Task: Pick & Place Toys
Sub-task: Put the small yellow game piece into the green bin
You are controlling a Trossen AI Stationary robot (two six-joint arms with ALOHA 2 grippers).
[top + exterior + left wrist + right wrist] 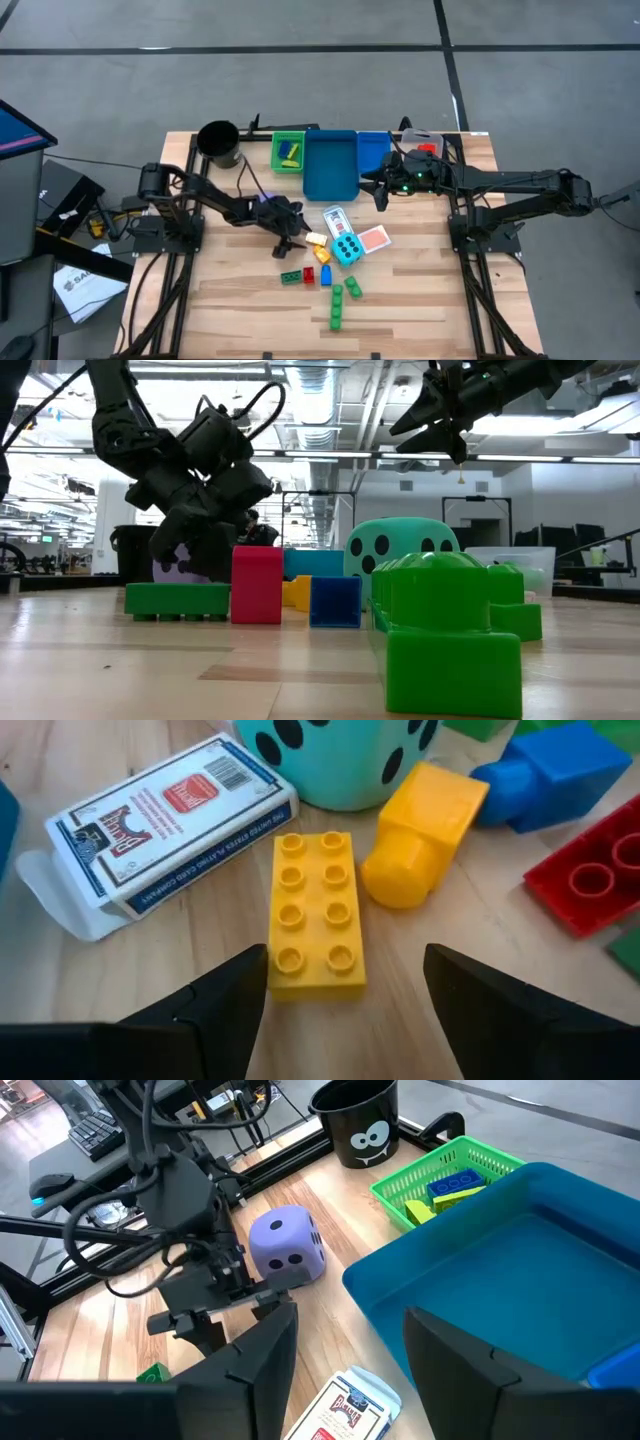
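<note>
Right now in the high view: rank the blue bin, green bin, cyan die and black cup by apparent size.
1. blue bin, clearly largest.
2. black cup and green bin look about alike; not ranking them.
3. cyan die, smallest.

- Counter [420,300], seen from above; 12 o'clock is its far edge.
- Along the 12 o'clock edge, from the 9 o'clock side to the 3 o'clock side: cup [218,143], basket [275,152] with bricks [455,1185] in it, wide bin [331,163], narrow bin [373,150], end tub [425,140].
- Centre: card box [335,220]; large die [347,249] at its 5 o'clock; loose card [373,239] at the die's 3 o'clock.
- Eight-stud brick [310,910] at the die's 9 o'clock; left gripper [290,240] at that brick's 9 o'clock.
- Small die [285,1245] at the left gripper's 11 o'clock.
- Brick stack [337,310] at the large die's 6 o'clock.
- Right gripper [385,190] above the wide bin's 3 o'clock rim.
</note>
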